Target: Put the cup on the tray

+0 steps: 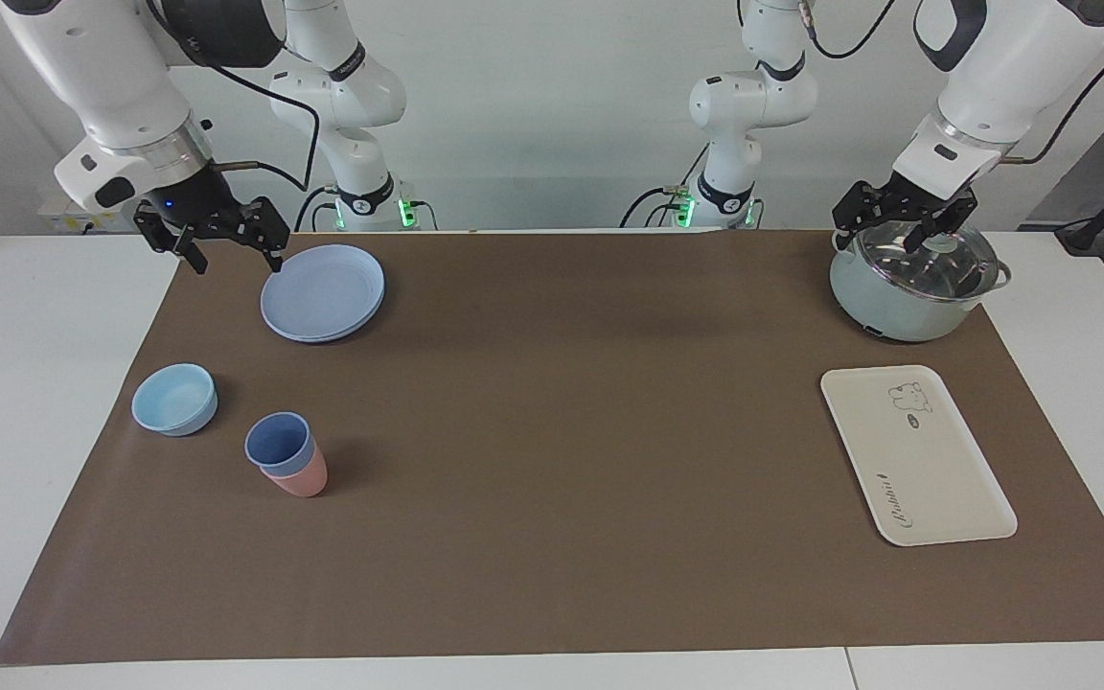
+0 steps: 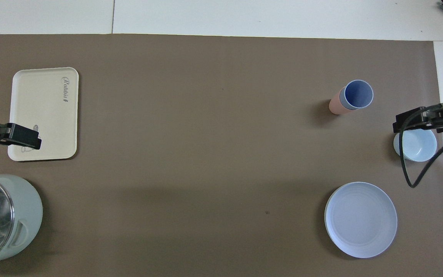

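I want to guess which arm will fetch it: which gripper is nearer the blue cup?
Right. The right gripper, open, hangs beside the blue plate at the cup's end; the left gripper is by the tray.

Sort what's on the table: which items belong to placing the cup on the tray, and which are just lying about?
Belongs to the job:
- blue cup, nested in the pink tumbler
- cream tray, at the left arm's end

Just lying about:
- round blue plate
- light-blue bowl
- lidded pot
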`<state>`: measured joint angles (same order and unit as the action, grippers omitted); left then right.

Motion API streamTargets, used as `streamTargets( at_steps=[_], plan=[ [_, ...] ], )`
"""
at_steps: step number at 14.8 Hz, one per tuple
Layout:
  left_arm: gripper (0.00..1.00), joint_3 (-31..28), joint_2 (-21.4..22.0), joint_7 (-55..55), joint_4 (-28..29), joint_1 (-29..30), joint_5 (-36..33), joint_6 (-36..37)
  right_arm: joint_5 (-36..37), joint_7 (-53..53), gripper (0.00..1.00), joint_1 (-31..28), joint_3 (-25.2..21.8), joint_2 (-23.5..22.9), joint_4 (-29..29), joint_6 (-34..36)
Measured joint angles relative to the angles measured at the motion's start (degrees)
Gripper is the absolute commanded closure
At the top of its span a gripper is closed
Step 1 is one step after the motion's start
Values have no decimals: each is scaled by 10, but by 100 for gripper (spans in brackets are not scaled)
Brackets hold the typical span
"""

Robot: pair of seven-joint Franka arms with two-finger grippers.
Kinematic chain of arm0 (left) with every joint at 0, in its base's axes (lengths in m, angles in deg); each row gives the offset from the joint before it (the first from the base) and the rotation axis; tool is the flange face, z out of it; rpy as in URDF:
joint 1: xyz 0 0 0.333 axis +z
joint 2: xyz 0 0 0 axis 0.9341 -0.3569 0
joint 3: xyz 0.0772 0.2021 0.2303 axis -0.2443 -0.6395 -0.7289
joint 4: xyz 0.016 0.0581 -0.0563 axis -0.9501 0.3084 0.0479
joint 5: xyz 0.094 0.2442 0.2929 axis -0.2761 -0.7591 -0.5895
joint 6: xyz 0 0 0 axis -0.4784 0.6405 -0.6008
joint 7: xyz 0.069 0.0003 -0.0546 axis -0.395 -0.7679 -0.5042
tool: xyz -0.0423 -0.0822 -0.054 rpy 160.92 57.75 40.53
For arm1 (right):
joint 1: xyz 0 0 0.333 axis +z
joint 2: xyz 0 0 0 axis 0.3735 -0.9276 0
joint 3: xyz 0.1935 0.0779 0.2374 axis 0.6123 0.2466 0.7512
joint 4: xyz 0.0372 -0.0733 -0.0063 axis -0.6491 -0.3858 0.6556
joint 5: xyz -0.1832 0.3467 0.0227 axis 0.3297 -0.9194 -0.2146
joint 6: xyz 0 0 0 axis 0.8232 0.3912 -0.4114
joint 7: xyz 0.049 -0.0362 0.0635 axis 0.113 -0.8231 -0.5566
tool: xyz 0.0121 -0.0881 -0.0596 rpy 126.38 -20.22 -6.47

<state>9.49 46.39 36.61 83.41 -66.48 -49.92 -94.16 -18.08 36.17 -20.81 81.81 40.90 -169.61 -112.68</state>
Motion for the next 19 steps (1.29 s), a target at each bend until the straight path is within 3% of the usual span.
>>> streamTargets(
  at_steps=[4,7,11,16,19],
  plan=[
    [0,0,0,0,0,0,0,0,-3,48,3,-1,0,-10,0,-40],
    [0,0,0,0,0,0,0,0,-3,126,3,-6,-1,-45,4,-76],
    [0,0,0,0,0,0,0,0,-3,188,3,-9,-5,-145,59,-141],
    [0,0,0,0,0,0,0,0,-22,217,3,-42,-5,-280,173,-158],
    [0,0,0,0,0,0,0,0,-67,228,3,-67,-5,-335,201,-181]
  ],
)
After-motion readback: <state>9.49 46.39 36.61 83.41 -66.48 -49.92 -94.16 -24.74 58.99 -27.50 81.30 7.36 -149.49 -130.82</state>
